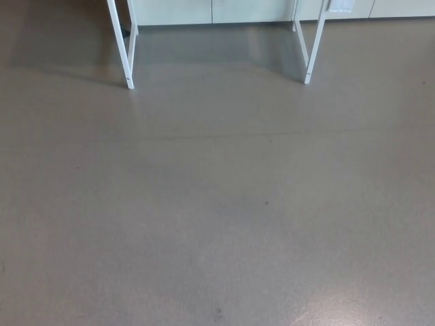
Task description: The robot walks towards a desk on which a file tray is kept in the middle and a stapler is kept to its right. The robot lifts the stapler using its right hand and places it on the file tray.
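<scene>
Looking down from the head view, the picture is filled almost wholly by a smooth grey floor point(217, 224), with only the lower frame of the desk showing along the upper edge. One white desk leg point(122, 51) slants down at the upper left of the frame and ends on the floor, and a second white leg point(311, 54) slants down at the upper right, the two well apart. Behind them, along the top edge, runs a row of pale cabinet fronts point(251, 10). A faint thin line point(258, 134) crosses the floor from side to side below the legs, a small dark speck point(266, 202) sits near the middle, and a bright patch of reflected light point(353, 309) lies at the lower right. The desk top is cut off above the frame, so the stapler and the file tray are out of sight. Neither hand shows, so whether the fingers are released or clenched cannot be told
</scene>
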### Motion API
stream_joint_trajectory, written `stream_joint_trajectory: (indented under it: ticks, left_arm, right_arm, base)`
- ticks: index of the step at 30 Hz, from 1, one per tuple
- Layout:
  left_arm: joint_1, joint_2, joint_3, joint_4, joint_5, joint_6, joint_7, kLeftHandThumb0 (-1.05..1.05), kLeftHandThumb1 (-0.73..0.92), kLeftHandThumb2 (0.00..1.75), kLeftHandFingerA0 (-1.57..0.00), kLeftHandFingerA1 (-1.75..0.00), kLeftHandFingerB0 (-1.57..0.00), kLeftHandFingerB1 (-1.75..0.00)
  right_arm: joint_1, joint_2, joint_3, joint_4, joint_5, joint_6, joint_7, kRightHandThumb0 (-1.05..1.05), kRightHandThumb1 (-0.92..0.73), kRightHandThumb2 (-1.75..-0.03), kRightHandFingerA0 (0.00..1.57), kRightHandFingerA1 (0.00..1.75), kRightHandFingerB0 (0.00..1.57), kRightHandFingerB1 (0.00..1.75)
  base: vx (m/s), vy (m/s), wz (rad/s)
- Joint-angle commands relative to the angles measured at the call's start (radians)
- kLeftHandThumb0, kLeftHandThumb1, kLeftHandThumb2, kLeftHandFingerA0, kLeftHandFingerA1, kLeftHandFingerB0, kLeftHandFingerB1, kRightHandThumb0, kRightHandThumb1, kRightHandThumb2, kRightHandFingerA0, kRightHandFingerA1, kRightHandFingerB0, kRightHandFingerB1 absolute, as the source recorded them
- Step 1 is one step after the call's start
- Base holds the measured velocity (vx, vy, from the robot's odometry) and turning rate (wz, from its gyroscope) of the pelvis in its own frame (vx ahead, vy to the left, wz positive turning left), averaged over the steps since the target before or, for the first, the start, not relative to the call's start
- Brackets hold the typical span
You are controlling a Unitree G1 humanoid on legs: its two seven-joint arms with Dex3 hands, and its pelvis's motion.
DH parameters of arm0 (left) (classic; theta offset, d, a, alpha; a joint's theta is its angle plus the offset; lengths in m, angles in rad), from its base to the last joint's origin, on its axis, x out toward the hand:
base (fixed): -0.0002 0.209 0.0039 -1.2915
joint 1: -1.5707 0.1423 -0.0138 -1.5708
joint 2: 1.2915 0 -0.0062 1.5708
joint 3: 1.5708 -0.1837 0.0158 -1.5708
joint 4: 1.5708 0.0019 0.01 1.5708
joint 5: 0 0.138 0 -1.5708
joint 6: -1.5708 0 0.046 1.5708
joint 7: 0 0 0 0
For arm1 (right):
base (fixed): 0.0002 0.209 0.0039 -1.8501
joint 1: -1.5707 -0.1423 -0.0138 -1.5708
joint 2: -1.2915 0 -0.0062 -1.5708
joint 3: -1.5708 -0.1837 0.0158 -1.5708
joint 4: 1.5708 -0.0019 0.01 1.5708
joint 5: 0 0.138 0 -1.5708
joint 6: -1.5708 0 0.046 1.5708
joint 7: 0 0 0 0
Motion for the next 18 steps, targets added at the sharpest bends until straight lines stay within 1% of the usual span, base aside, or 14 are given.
stream_joint_trajectory:
  ticks: [1,3,4,5,7,8,9,12,13,14,15,16,17,18]
  left_arm:
    - [0.005,0.019,0.01,-0.001,-0.009,-0.02,-0.009,-0.71,0.59,1.14,-0.4,-0.83,-0.24,-0.72]
    - [0.005,0.016,0.015,0.003,-0.012,-0.021,-0.005,-0.72,0.58,1.13,-0.38,-0.82,-0.22,-0.71]
    - [0.004,0.015,0.015,0.005,-0.01,-0.021,0.001,-0.71,0.57,1.14,-0.39,-0.83,-0.23,-0.72]
    - [0.004,0.015,0.015,0.007,-0.008,-0.024,0.001,-0.69,0.59,1.14,-0.39,-0.82,-0.23,-0.71]
    - [0.007,0.016,0.017,0.009,-0.007,-0.027,-0.001,-0.69,0.59,1.14,-0.39,-0.82,-0.23,-0.71]
    - [0.005,0.014,0.017,0.01,-0.005,-0.021,0.012,-0.7,0.58,1.13,-0.41,-0.83,-0.28,-0.73]
    - [0.003,0.014,0.018,0.01,-0.005,-0.019,0.012,-0.69,0.58,1.13,-0.39,-0.82,-0.24,-0.72]
    - [0.003,0.014,0.018,0.013,-0.005,-0.023,0.005,-0.68,0.59,1.14,-0.37,-0.81,-0.26,-0.72]
    - [0.002,0.016,0.011,0.01,0.001,-0.028,-0.004,-0.7,0.59,1.15,-0.37,-0.81,-0.3,-0.74]
    - [0.0,0.015,0.011,0.011,0.002,-0.024,-0.001,-0.69,0.59,1.15,-0.37,-0.81,-0.29,-0.73]
    - [0.0,0.014,0.01,0.012,0.003,-0.024,0.005,-0.7,0.59,1.15,-0.4,-0.82,-0.29,-0.74]
    - [0.002,0.012,0.015,0.014,-0.001,-0.027,0.01,-0.71,0.58,1.14,-0.41,-0.83,-0.27,-0.73]
    - [0.003,0.012,0.015,0.014,0.0,-0.031,0.012,-0.7,0.58,1.14,-0.4,-0.82,-0.26,-0.72]
    - [0.003,0.012,0.014,0.014,0.001,-0.031,0.012,-0.72,0.57,1.13,-0.39,-0.82,-0.26,-0.73]
  right_arm:
    - [0.006,-0.003,-0.007,0.008,0.005,-0.014,-0.017,-0.6,-0.73,-0.66,0.05,0.17,0.13,0.25]
    - [0.019,0.003,-0.016,-0.014,0.013,-0.014,-0.021,-0.59,-0.74,-0.67,0.08,0.18,0.14,0.26]
    - [0.025,-0.002,-0.011,-0.024,0.005,-0.018,-0.02,-0.64,-0.57,-0.91,0.0,0.24,0.1,0.36]
    - [0.03,-0.001,-0.012,-0.033,0.004,-0.018,-0.023,-0.58,-0.74,-0.67,0.08,0.17,0.15,0.27]
    - [0.036,0.001,-0.012,-0.04,0.004,-0.015,-0.025,-0.58,-0.74,-0.67,0.08,0.17,0.15,0.27]
    - [0.034,0.012,-0.019,-0.028,0.007,-0.033,-0.048,-0.59,-0.74,-0.62,0.08,0.25,0.17,0.28]
    - [0.022,0.01,-0.013,-0.006,0.002,-0.034,-0.047,-0.6,-0.74,-0.62,0.06,0.25,0.16,0.28]
    - [0.021,0.009,-0.011,0.002,-0.001,-0.053,-0.052,-0.59,-0.73,-0.62,0.09,0.26,0.17,0.28]
    - [0.012,-0.003,0.004,-0.004,-0.017,-0.029,-0.045,-0.6,-0.74,-0.67,0.08,0.18,0.15,0.26]
    - [0.013,0.003,0.0,-0.012,-0.016,-0.024,-0.063,-0.65,-0.57,-0.85,0.06,0.3,0.1,0.39]
    - [0.016,0.004,-0.002,-0.011,-0.012,-0.028,-0.059,-0.59,-0.74,-0.62,0.07,0.25,0.16,0.27]
    - [0.015,0.003,-0.002,-0.006,-0.011,-0.035,-0.056,-0.64,-0.58,-0.85,0.05,0.3,0.09,0.38]
    - [0.006,0.008,-0.01,0.001,0.004,-0.018,-0.041,-0.58,-0.74,-0.62,0.07,0.25,0.14,0.27]
    - [0.006,0.008,-0.012,0.004,0.008,-0.022,-0.036,-0.57,-0.72,-0.65,0.1,0.21,0.15,0.28]
  base:
    - [0.0,0.0,0.0]
    - [0.03,0.0,-0.12]
    - [0.1,0.004,0.13]
    - [0.03,-0.024,0.09]
    - [0.06,-0.016,0.3]
    - [0.03,-0.021,0.29]
    - [0.0,0.0,0.0]
    - [-0.05,0.021,-0.02]
    - [-0.01,0.101,-0.04]
    - [0.03,0.126,-0.05]
    - [0.07,0.158,-0.11]
    - [0.1,0.201,-0.21]
    - [0.1,0.307,-0.2]
    - [0.21,0.315,0.15]
